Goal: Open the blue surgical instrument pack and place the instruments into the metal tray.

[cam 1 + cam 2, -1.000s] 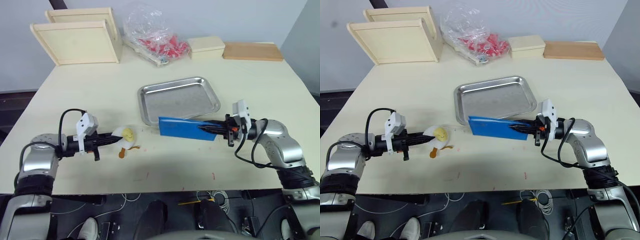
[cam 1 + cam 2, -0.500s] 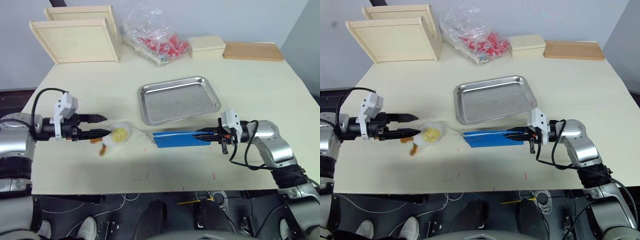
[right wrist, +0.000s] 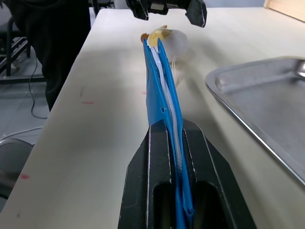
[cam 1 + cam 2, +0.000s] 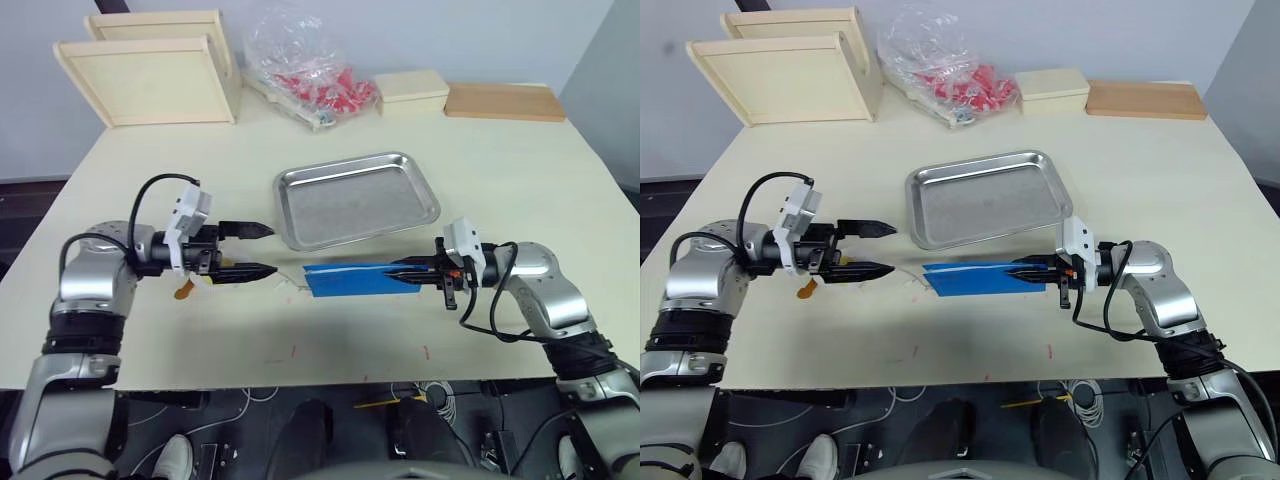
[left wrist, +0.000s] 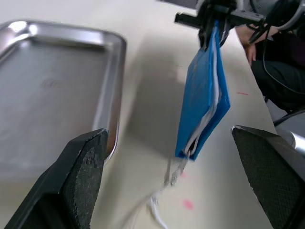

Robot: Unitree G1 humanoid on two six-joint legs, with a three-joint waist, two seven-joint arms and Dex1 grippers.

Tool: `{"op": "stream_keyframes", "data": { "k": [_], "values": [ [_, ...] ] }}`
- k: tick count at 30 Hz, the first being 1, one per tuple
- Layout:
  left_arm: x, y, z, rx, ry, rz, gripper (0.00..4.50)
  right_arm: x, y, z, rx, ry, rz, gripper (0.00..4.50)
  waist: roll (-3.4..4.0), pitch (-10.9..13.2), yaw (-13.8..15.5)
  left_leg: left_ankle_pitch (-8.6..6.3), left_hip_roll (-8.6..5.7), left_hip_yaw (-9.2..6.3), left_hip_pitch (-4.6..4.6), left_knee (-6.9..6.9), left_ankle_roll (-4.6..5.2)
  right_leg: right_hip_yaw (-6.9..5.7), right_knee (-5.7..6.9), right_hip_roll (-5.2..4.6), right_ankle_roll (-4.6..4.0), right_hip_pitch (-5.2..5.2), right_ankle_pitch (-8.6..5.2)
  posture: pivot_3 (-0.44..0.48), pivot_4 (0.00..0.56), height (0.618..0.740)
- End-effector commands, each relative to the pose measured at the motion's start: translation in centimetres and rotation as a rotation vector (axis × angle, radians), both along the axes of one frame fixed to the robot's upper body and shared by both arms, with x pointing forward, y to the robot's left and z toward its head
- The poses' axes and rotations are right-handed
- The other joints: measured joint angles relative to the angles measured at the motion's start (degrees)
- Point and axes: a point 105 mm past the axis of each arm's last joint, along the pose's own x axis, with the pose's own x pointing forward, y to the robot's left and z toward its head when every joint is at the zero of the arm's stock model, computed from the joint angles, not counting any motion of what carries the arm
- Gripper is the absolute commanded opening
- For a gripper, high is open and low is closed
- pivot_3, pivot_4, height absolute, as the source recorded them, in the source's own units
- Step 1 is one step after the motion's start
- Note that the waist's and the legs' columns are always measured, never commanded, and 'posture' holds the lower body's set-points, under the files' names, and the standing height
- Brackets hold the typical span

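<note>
Pinching the blue pack (image 4: 365,279) by one end, the right gripper (image 4: 415,271) has its two fingers pressed flat against the pack's sides, with the pale lining showing between the blue covers in the right wrist view. The pack is held on edge, so from above it reads as a narrow blue strip, just in front of the metal tray (image 4: 357,198) and apart from its rim. I cannot tell whether its lower edge rests on the table (image 4: 520,170) or hangs just over it.

The left gripper (image 4: 255,250) sits to the left of the pack, its fingers spread apart with nothing between them, tips pointing toward the pack's free end. A thin whitish cord or strip (image 5: 162,202) trails from that end onto the table. Something small and orange-brown (image 4: 183,290) lies on the table beside the left arm, mostly hidden by it.

The tray has nothing in it. No instruments can be made out; the pack is folded shut.

At the far edge of the table stand two pale wooden trays (image 4: 150,78), a crinkled clear bag of red items (image 4: 305,68), a small cream box (image 4: 412,92) and a flat wooden board (image 4: 505,101).
</note>
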Motion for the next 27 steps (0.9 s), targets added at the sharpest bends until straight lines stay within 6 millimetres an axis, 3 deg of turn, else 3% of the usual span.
{"op": "stream_keyframes", "data": {
  "k": [1, 12, 17, 20, 23, 24, 25, 27],
  "values": [
    [0.2, -0.8, 0.4, 0.019, -0.052, -0.031, 4.40, -0.1, -0.3, 1.7, 0.042, -0.052, 0.005, 0.00, 0.00, 0.0, 0.0, 0.00, 0.00, -0.01, 0.00, 0.00, 0.00, -0.01, 0.00, 0.01, 0.00, 0.00, 0.00, 0.000, 0.150, 0.740],
    [1.4, -3.3, -1.3, 0.013, -0.061, -0.044, 4.40, 0.0, -0.3, 1.2, 0.027, -0.046, 0.001, 0.00, 0.00, 0.0, 0.2, 0.00, -0.02, -0.01, -0.02, 0.03, 0.00, 0.00, 0.00, 0.02, 0.01, 0.01, 0.00, 0.000, 0.150, 0.740],
    [0.8, -4.7, -1.8, -0.027, -0.032, -0.087, 4.40, -0.2, -0.2, 1.0, 0.027, -0.044, 0.002, 0.00, 0.00, 0.0, 0.2, 0.00, -0.02, -0.02, -0.02, 0.03, 0.00, 0.00, 0.00, 0.02, 0.01, 0.01, 0.00, 0.000, 0.150, 0.740],
    [0.0, -5.4, -2.0, -0.060, 0.014, -0.119, 3.77, -0.3, -0.2, 0.9, 0.028, -0.038, 0.002, 0.00, 0.00, 0.0, 0.1, 0.00, -0.02, -0.02, -0.02, 0.03, 0.00, 0.01, 0.01, 0.02, 0.01, 0.01, 0.00, 0.000, 0.150, 0.740],
    [-0.4, -5.5, -2.3, -0.060, 0.044, -0.123, 2.31, -0.4, -0.3, 0.7, 0.023, -0.016, 0.005, 0.00, -0.01, 0.0, 0.2, 0.00, -0.01, -0.03, -0.02, 0.03, 0.00, 0.02, 0.01, 0.02, 0.01, 0.01, 0.00, 0.000, 0.150, 0.740],
    [-0.7, -5.6, -2.3, -0.065, 0.060, -0.137, 1.40, -0.5, -0.3, 0.7, 0.023, -0.003, 0.008, 0.00, -0.01, 0.0, 0.2, 0.00, -0.01, -0.03, 0.00, 0.03, 0.00, 0.02, 0.04, 0.02, 0.01, 0.01, 0.00, 0.000, 0.150, 0.740],
    [-1.0, -5.6, -2.3, -0.071, 0.072, -0.149, 1.40, -0.5, -0.4, 0.7, 0.024, 0.009, 0.010, 0.00, -0.01, 0.0, 0.2, 0.00, -0.01, -0.03, 0.01, 0.03, 0.00, 0.03, 0.06, 0.02, 0.01, 0.02, 0.00, 0.000, 0.150, 0.740],
    [-1.3, -5.8, -2.3, -0.089, 0.083, -0.159, 0.61, -0.5, -0.5, 0.8, 0.020, 0.012, 0.010, 0.00, -0.01, 0.0, 0.2, 0.00, -0.01, -0.02, 0.01, 0.03, 0.00, 0.03, 0.06, 0.03, 0.00, 0.02, 0.00, 0.000, 0.150, 0.740]
  ]
}}
